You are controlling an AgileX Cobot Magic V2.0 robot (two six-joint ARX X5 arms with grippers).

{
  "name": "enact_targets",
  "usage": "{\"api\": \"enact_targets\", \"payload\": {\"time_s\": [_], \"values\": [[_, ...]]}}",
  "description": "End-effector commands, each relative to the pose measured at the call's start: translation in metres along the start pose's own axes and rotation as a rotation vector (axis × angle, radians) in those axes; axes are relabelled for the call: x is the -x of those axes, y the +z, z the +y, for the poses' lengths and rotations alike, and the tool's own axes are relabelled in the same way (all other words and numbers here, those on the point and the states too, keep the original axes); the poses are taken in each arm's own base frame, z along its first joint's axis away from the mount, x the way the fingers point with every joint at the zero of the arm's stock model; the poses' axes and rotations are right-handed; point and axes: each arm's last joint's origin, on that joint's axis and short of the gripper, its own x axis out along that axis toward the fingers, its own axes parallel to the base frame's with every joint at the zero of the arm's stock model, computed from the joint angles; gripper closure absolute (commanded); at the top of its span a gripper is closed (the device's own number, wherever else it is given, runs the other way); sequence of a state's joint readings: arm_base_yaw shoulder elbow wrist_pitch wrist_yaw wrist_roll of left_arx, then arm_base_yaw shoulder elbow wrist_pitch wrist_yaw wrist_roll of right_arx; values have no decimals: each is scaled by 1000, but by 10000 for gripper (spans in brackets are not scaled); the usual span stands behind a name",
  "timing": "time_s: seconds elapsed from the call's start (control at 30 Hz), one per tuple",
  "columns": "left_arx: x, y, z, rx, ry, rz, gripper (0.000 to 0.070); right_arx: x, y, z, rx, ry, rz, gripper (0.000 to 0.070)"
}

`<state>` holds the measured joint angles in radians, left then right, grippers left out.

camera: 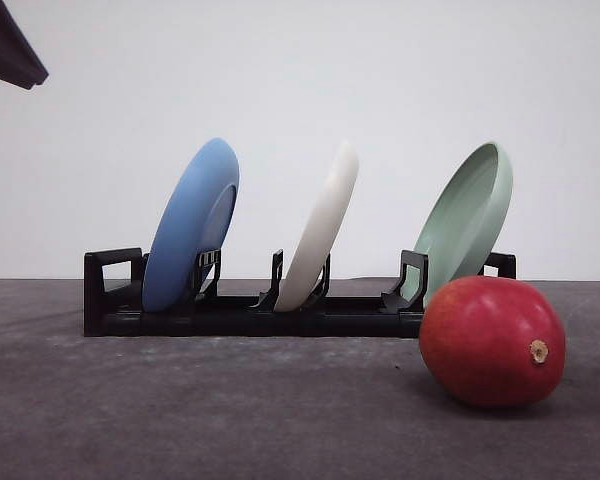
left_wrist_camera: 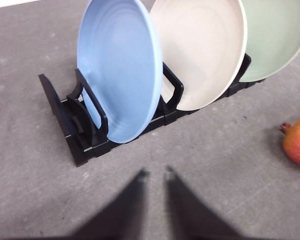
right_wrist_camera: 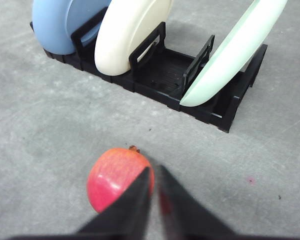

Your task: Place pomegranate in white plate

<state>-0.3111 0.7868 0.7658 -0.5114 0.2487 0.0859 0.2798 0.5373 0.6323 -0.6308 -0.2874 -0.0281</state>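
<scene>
Blue plate (camera: 192, 225): we see it leaning in the left slot of the black rack (camera: 110, 305).
White plate (camera: 321, 228): tilted on edge in the middle slot.
Green plate (camera: 467, 222): leaning at the right end.
Pomegranate (camera: 492, 340): on the grey surface (camera: 230, 410), in front of the rack's right end.
Left gripper (left_wrist_camera: 155, 174): jaws nearly closed, empty.
Right gripper (right_wrist_camera: 154, 171): jaws nearly together in the air short of the pomegranate, grasping nothing.

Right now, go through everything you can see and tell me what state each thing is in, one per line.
pomegranate: lying on its side on the table, in front of the rack, ungripped.
white plate: standing tilted in the rack's middle slot.
blue plate: tilted in the left slot.
pale green plate: tilted in the right slot.
black rack: flat on the table.
left gripper: nearly shut, empty.
right gripper: nearly shut, in the air short of the pomegranate.
</scene>
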Motion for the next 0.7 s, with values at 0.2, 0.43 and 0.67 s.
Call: {"api": "enact_targets", "payload": {"time_s": [0.2, 0.43, 0.67], "values": [[2, 11, -6, -53, -45, -51, 307, 4, 4, 1, 23, 6, -28, 320], [-7, 23, -25, -216, -116, -151, 310, 14, 3, 5, 38, 4, -81, 320], [-38, 33, -45, -259, -92, -204, 312, 23, 2, 7, 50, 2, -124, 320]]}}
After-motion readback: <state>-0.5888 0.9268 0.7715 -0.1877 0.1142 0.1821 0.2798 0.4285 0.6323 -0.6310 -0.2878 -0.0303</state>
